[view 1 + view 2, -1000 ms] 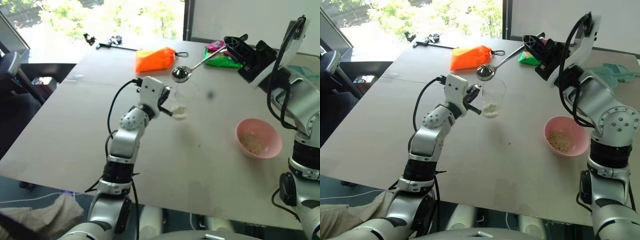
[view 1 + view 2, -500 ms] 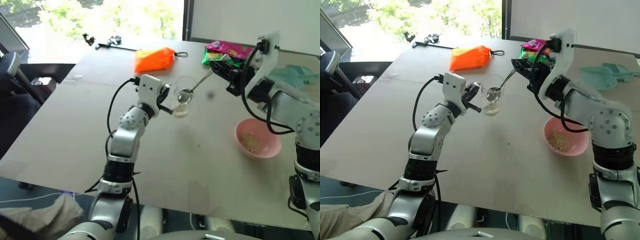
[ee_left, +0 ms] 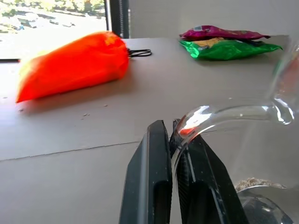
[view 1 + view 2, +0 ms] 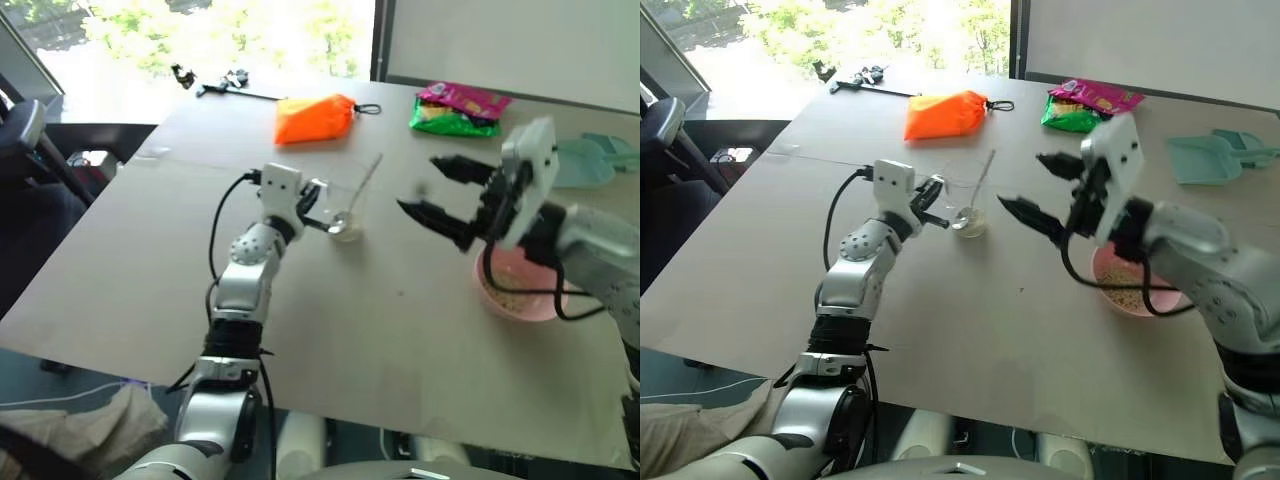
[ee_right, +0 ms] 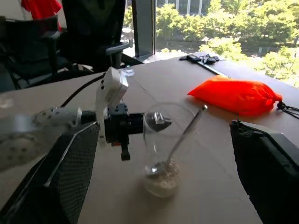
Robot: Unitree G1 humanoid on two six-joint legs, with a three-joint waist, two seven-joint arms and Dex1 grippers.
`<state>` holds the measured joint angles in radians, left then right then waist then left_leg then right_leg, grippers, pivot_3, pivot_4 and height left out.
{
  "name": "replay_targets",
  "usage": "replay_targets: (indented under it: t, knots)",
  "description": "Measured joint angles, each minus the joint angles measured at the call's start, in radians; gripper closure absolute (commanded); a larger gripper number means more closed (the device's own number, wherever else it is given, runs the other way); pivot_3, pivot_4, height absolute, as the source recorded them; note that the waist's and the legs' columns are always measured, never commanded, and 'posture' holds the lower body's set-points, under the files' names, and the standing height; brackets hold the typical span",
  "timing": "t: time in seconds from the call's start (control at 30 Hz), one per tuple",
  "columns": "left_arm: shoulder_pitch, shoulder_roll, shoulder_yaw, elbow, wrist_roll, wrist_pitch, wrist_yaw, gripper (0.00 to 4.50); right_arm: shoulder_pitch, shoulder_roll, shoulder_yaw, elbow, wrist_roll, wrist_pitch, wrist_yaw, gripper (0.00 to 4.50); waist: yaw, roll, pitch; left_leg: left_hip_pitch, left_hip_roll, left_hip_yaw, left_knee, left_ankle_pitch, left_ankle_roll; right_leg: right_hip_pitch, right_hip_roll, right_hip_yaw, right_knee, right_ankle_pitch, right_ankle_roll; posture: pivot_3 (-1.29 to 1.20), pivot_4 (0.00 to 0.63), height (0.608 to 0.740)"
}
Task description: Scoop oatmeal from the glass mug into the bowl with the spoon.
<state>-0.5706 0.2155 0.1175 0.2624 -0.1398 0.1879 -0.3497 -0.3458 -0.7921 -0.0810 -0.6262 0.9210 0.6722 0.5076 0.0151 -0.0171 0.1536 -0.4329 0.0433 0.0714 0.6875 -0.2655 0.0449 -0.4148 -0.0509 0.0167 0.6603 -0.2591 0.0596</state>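
The glass mug [image 4: 345,207] stands on the table, with a little oatmeal [image 5: 163,176] at its bottom. My left gripper [image 3: 176,140] is shut on the mug's clear handle [image 3: 224,114]. Inside the mug rests the silver spoon [image 5: 180,137], its bowl down in the grains and its handle leaning out over the rim. My right gripper [image 4: 1020,180] hangs open with nothing in it, a short way to the right of the mug and apart from it. The pink bowl [image 4: 1140,310] holds oatmeal [image 4: 1125,277] and lies partly behind my right arm.
An orange pouch [image 4: 315,117] and green and pink snack packets [image 4: 458,108] lie at the far side of the table. A teal scoop [image 4: 1205,158] sits at the far right. Small black tools [image 4: 215,83] lie near the window, and a chair [image 4: 25,150] stands off the left edge.
My right gripper has let go of the spoon, opened, rolled over and drawn back and down towards the bowl. The spoon now stands in the mug. My left gripper has carried the mug slightly left.
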Motion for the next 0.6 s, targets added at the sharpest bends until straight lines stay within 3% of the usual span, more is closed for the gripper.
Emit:
replay_targets:
  t: [0.07,0.2,0.37,0.57,0.6]
  knots:
    - [-0.021,0.030,0.011,0.066,-0.006,-0.058,-0.027,4.50,0.174,-0.029,-0.079,-0.069,-0.041,-0.068,0.097,0.03,-0.001,0.000,0.000,0.001,-0.001,0.000,0.000,0.000,0.001,0.000,0.000,0.000,0.000,0.000,0.000,0.00,0.150,0.739]
    - [-0.026,0.051,0.026,0.124,-0.022,-0.112,-0.070,4.50,0.360,-0.031,-0.187,-0.131,-0.120,-0.162,0.180,0.03,-0.002,0.000,0.000,0.003,-0.001,0.000,0.001,-0.001,0.001,0.002,0.000,0.000,0.001,0.000,0.000,0.00,0.150,0.739]
    - [0.059,0.117,0.073,0.055,-0.077,-0.104,-0.117,4.50,0.682,0.042,-0.365,-0.168,-0.236,-0.286,0.255,0.03,-0.007,-0.001,-0.001,0.005,0.001,0.002,0.001,0.000,-0.001,0.003,0.001,0.002,0.002,0.000,0.000,0.00,0.150,0.739]
    - [0.134,0.149,0.092,-0.019,-0.106,-0.055,-0.126,4.50,0.793,0.099,-0.412,-0.163,-0.309,-0.399,0.309,0.03,-0.001,-0.002,0.000,0.020,0.001,0.001,0.000,-0.002,0.003,0.018,0.001,0.001,0.001,0.000,0.000,0.00,0.150,0.739]
    - [0.137,0.150,0.096,-0.020,-0.115,-0.047,-0.126,3.78,0.798,0.100,-0.412,-0.156,-0.321,-0.411,0.316,0.00,-0.001,-0.002,0.000,0.021,0.001,0.001,0.000,-0.002,0.003,0.018,0.001,0.001,0.001,0.000,0.000,0.00,0.150,0.739]
